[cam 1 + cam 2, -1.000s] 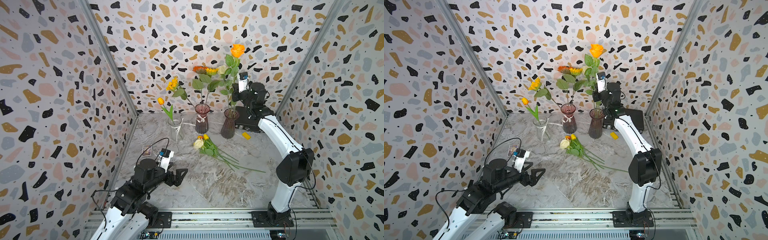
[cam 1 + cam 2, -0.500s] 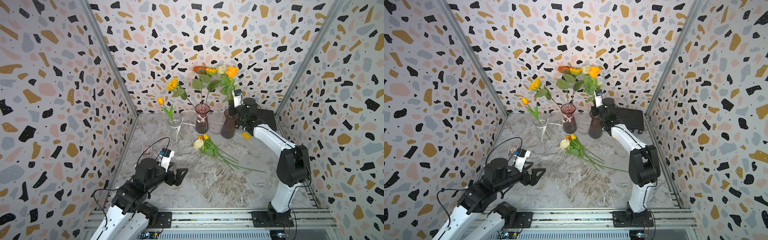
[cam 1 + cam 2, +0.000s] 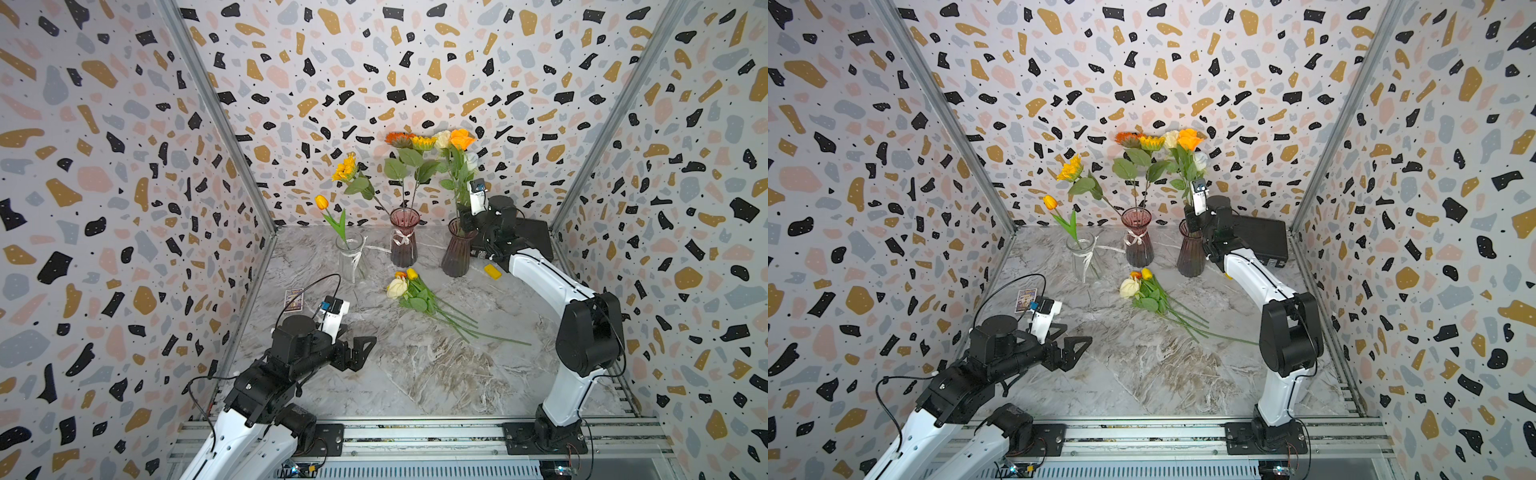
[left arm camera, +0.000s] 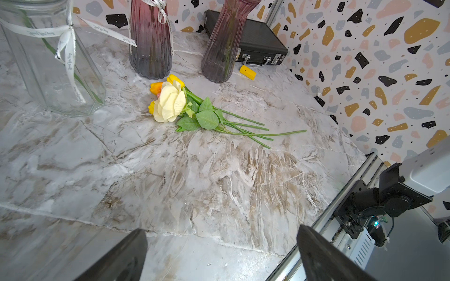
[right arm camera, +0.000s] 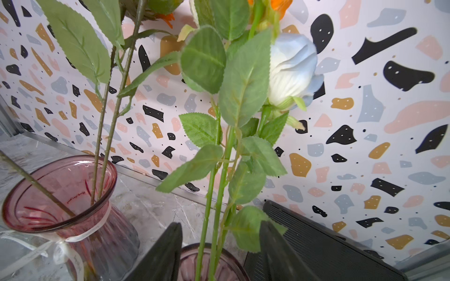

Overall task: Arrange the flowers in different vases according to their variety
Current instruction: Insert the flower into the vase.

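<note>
- In both top views we find three vases in a row across the upper middle: a clear glass vase with white string (image 3: 351, 259) left, a ribbed pink-purple glass vase with ribbon bow (image 3: 403, 245) centre, a plain ribbed pink-purple glass vase (image 3: 457, 253) right, each holding stems.
- A loose bunch of green-stemmed artificial flowers (image 3: 419, 295) lies on the grey marble tabletop (image 3: 415, 374), mid-frame, just below the two ribbed vases.
- A flat black case (image 3: 538, 235) sits right of the plain vase, against the back wall, with a small yellow block (image 3: 493, 272) before it.

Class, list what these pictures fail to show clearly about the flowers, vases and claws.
- Loose bunch, left wrist view: the cream rose covers the tulips; their count is unclear.
- Right claw: in both top views, its tips are lost among rose stems above the plain purple vase.
- Orange rose, right wrist view: cut off by the top edge.
- Card, both top views: print too small to read.
</note>
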